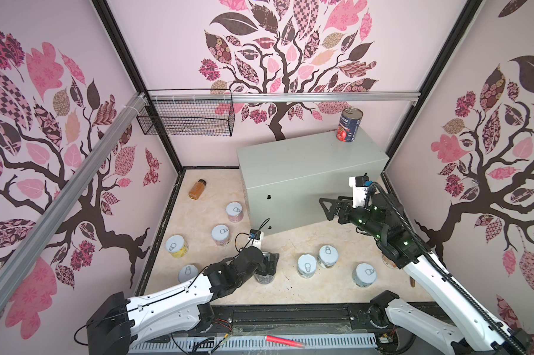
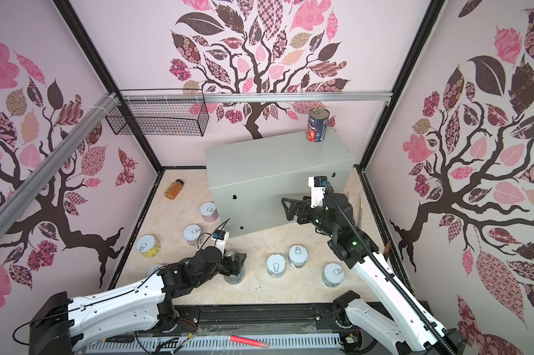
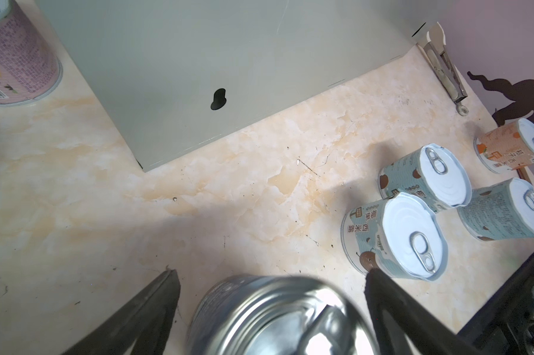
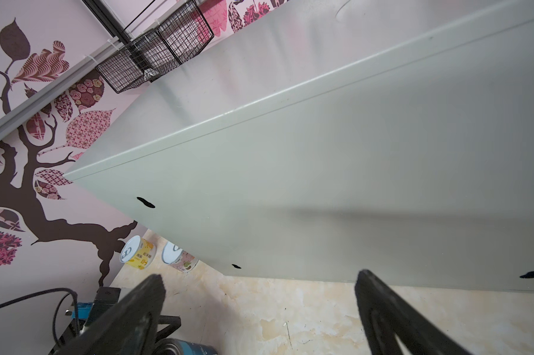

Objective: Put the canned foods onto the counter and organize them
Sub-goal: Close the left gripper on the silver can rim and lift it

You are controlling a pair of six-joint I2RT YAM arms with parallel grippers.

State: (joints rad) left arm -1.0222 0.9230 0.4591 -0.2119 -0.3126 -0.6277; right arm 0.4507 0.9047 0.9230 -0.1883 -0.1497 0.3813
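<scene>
We see the left gripper (image 3: 268, 275) with its black jaws spread as wide as they go, straddling a taller steel-lidded, blue-labelled can (image 1: 264, 276). That can stands upright on the cream marble-patterned floor (image 1: 290, 242), just in front of the near left corner of the large light-grey metal box (image 1: 305, 166). A gap shows beside one finger; whether the other touches the can we cannot tell. The right gripper (image 4: 259, 276) is likewise fully open and holds nothing, hanging close to the box's front face and pointing at it. On the box's flat top, at its far right corner, a tall red-tomato-labelled can (image 1: 350, 126) stands upright. A black wire mesh basket (image 1: 186, 113) hangs from the aluminium rail above and left of the box; we cannot tell what lies in it. Three short white-lidded cans with teal labels (image 1: 306, 266) (image 1: 327, 256) (image 1: 364, 275) stand together on the floor in front of the box. An orange-labelled short can (image 3: 511, 147) stands nearer the box's right end, mostly hidden behind the right arm in both top views. Off the box's left end stand a pink-labelled short can (image 1: 234, 212) just beside it, a lilac-labelled one (image 1: 220, 235), a yellow-labelled one (image 1: 176, 246), and one more short can (image 1: 187, 273) half under the left arm. An amber bottle with a dark cap (image 1: 197, 189) lies on its side farther back.
</scene>
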